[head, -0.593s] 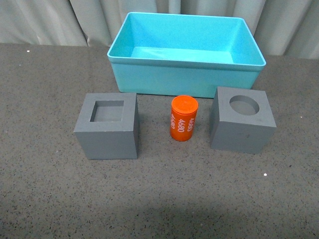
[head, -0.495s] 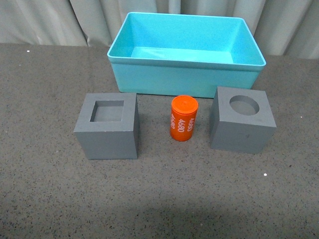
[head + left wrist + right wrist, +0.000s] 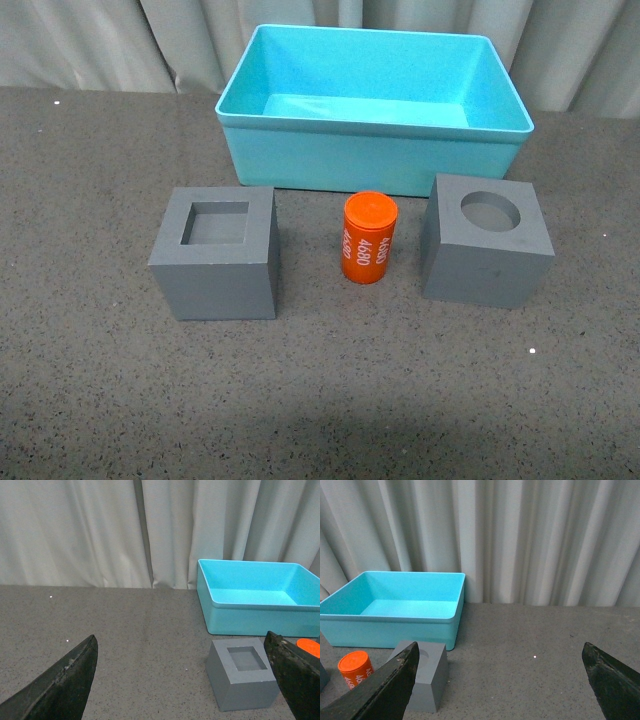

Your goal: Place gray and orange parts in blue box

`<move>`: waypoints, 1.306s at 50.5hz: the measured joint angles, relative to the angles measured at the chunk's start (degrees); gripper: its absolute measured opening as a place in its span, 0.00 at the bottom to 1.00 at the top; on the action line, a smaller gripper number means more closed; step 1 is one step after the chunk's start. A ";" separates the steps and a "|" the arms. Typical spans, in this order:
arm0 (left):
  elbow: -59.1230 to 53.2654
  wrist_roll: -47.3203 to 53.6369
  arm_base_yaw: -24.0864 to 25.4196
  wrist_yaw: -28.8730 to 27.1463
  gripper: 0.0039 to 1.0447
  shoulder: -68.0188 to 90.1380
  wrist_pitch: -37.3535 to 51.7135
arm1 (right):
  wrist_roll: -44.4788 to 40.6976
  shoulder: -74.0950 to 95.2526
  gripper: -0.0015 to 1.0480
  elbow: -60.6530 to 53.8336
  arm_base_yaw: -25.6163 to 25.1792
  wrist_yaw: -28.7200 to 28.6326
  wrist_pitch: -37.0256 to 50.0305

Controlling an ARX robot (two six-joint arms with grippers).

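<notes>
Left end effector (image 3: 181, 637) hangs released, its two dark fingers (image 3: 60, 685) spread wide, with nothing held and only desk (image 3: 100, 380) showing between them. Right end effector (image 3: 500, 647) is released in the same way, fingers (image 3: 612, 680) far apart and empty. Neither arm shows in the front view, and both end effectors sit well apart from the parts.

Ahead of the left end effector and a little to its right stands the square-recess cube (image 3: 215, 255), upright on the desk with the recess facing up. Ahead of the right end effector and a little to its left stands the round-hole cube (image 3: 487, 245), also with its opening up and turned slightly on the desk.

Between the two cubes stands the orange cylinder (image 3: 369, 240), upright and touching neither cube. Its white "4680" print runs down the side.

Just beyond these three, at the far middle of the desk, sits the blue box (image 3: 370, 160). Its near wall is just behind the cylinder, and nothing lies inside it. All three parts are on the desk outside the box, in a row along its near side.

Behind the box, pale pleated curtains (image 3: 80, 45) close off the far edge of the dark speckled desk.
</notes>
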 joint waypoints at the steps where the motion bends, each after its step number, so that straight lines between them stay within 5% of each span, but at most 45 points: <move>1: 0.00 0.00 0.00 0.00 0.94 0.00 0.00 | 0.00 0.00 0.91 0.00 0.00 0.00 0.00; 13: 0.00 0.00 0.00 0.00 0.94 0.00 0.00 | -0.04 0.02 0.91 0.00 0.04 0.04 -0.02; 15: 0.00 0.00 0.00 0.00 0.94 0.00 0.00 | -2.67 1.40 0.91 0.09 1.22 4.33 0.48; 22: 0.00 0.00 0.00 -0.02 0.94 -0.02 0.00 | -9.07 19.43 0.91 1.62 3.54 9.68 13.29; 30: 0.00 0.00 0.00 0.00 0.94 0.00 0.00 | -7.32 48.57 0.91 9.57 5.57 5.88 24.74; 38: 0.00 0.00 0.00 -0.02 0.94 0.00 0.00 | -1.29 69.26 0.91 20.85 7.43 4.42 18.64; 66: 0.00 0.00 0.00 0.00 0.94 0.00 0.00 | 9.79 101.46 0.91 45.16 13.00 4.20 10.82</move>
